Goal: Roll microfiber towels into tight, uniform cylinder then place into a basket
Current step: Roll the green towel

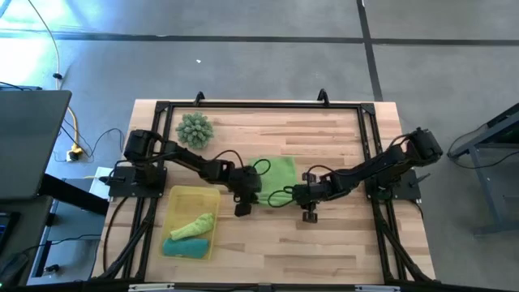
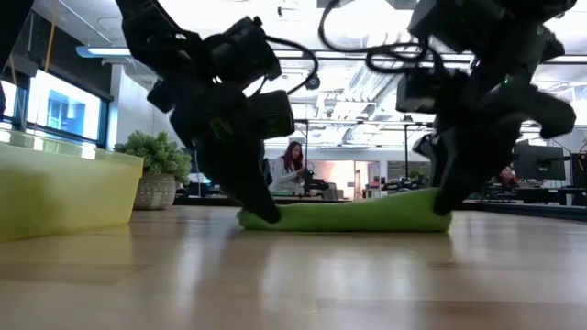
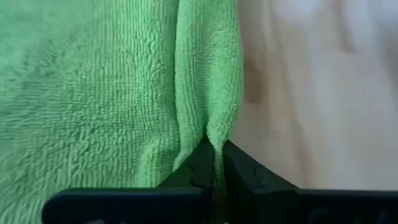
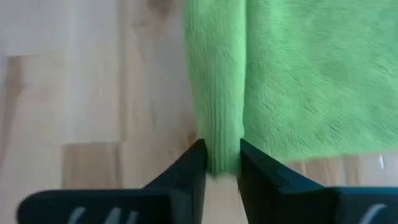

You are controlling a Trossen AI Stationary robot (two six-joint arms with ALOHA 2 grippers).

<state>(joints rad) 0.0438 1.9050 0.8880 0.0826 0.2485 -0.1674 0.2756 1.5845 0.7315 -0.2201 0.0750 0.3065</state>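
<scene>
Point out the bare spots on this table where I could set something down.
The free patches are the front strip of the table right of the basket and below both claws, and the back strip right of the spiky ball. It is crowded mid-table, around the lime towel, left claw and right claw.

- High view looks straight down on my table [image 1: 324, 243].
- Low view sits at tabletop height.
- Both wrist views press close to the lime green towel [image 3: 93, 93].

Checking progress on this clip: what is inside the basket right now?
The basket holds two rolled towels: a lime green towel lying over a teal towel. Where they overlap, the teal one is covered; nothing else shows inside.
</scene>
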